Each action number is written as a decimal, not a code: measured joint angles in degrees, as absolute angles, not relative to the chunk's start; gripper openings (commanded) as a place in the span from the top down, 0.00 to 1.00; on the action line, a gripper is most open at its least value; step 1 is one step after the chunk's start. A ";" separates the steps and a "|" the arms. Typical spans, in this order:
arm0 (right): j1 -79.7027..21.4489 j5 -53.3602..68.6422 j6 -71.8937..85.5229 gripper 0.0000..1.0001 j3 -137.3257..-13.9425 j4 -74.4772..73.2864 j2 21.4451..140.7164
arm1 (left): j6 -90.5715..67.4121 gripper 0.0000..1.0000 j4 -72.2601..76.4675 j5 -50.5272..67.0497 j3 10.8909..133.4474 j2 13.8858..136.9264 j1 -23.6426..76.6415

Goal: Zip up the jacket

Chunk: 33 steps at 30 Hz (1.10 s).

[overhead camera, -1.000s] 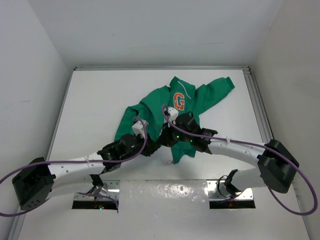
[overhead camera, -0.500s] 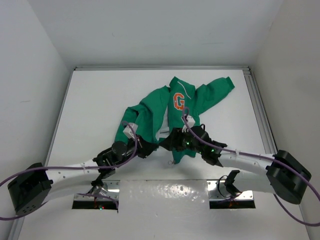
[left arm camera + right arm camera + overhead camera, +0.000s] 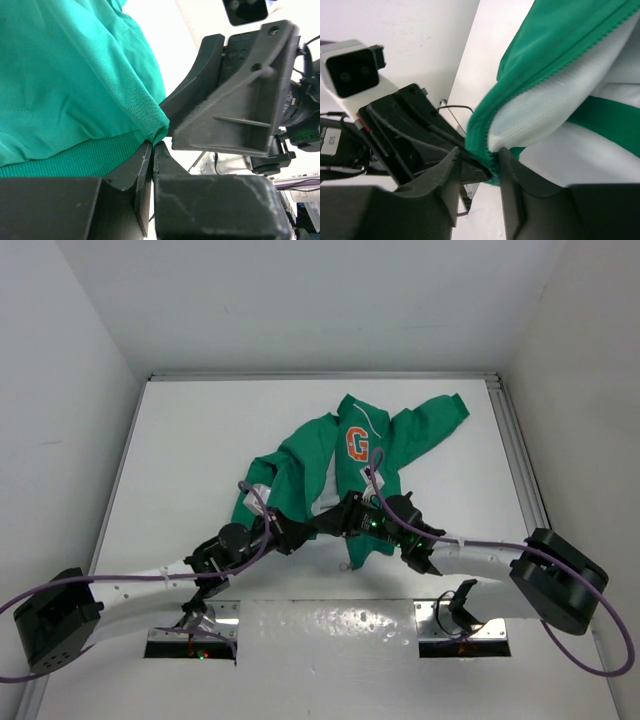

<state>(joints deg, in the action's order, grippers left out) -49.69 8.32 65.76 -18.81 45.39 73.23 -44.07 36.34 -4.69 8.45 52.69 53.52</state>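
The jacket [image 3: 300,465] is bright green (lining [image 3: 540,95] white), its chest G [image 3: 357,445] orange-and-white; the table [image 3: 190,455] white.

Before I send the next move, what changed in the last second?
Both hands rose a little, still nearly meeting. The left pinches, and the right is closing on, the lower edge of the small bright-green fabric jacket. It barely shifted.

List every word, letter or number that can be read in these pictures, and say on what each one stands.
"G": orange-and-white letter on the chest of the green jacket.
White label on the left arm: "ID5".
No other text can be read.
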 measured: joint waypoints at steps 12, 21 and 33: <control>-49.32 8.08 65.58 1.00 -18.50 47.22 73.71 | -44.14 0.66 36.69 -3.88 8.05 50.65 53.52; -49.54 9.04 60.51 1.00 -23.53 32.95 70.08 | -44.23 0.59 36.18 -2.63 6.55 46.72 53.52; -48.77 12.93 52.99 1.00 -32.29 13.67 68.58 | -43.77 0.67 36.21 -1.85 6.15 46.26 53.52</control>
